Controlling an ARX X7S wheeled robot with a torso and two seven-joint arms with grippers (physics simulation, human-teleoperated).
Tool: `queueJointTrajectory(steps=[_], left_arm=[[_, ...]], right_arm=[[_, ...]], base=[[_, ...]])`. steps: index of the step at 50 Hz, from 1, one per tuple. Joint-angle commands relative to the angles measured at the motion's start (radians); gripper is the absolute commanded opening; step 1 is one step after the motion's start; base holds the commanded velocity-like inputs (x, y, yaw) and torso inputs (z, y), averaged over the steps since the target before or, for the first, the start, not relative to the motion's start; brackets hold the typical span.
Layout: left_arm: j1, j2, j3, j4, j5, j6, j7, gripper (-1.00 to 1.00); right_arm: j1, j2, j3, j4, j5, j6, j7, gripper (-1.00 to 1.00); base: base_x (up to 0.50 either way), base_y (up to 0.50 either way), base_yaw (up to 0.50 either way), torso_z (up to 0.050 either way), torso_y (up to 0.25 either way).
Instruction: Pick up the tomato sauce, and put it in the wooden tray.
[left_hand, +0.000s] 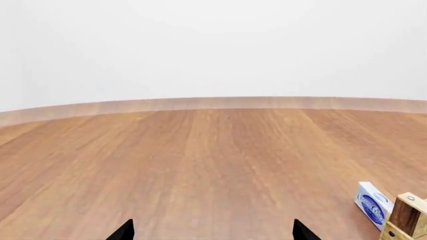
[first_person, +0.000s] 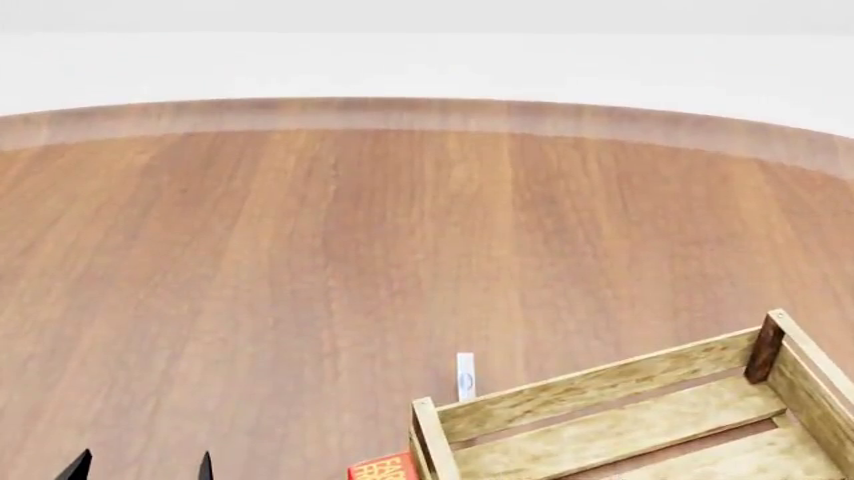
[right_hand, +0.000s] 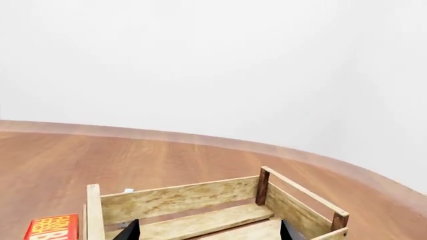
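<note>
Wooden tray (first_person: 627, 415) beside red box (right_hand: 52, 227), blue-white box (left_hand: 372, 204) perhaps carton, both grippers' jaws apart

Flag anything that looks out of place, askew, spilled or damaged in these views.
Nothing looks spilled or damaged. The wooden tray sits upright on the table, with a red box and a small blue-and-white box outside it. One oddity: no tomato sauce can shows in any view.

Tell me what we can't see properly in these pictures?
- Tomato sauce: in no view.
- Tray: near part cut off by the head view's bottom edge.
- Red box: cut by the edge, label unreadable.
- Left hand, right hand: only fingertips show.
- Blue-white box: print too small.
</note>
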Motion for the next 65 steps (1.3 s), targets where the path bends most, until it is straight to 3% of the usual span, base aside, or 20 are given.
queueJointTrajectory(steps=[1,9,18,65], left_arm=[[0.002,-0.005,0.006,0.012,-0.004,-0.007,-0.008,1.0],[-0.001,-0.007,0.008,-0.004,-0.008,0.007,-0.009,1.0],[0.0,-0.011,0.013,0.003,-0.01,0.002,-0.015,1.0],[-0.006,-0.026,0.035,0.004,-0.022,0.004,-0.038,1.0]], right_arm=[[-0.134,0.016,0.022,-0.013,-0.068,-0.132,0.084,1.0],[-0.135,0.144,-0.101,-0.012,-0.085,-0.136,0.242,1.0],[-0.122,0.2,-0.169,0.028,-0.069,-0.179,0.315,1.0],[-0.014,0.181,-0.274,0.229,0.028,-0.194,0.332,1.0]], base=[[0.0,0.0,0.0,0.0,0.0],[0.0,0.0,0.0,0.0,0.0],[0.0,0.0,0.0,0.0,0.0],[0.0,0.0,0.0,0.0,0.0]])
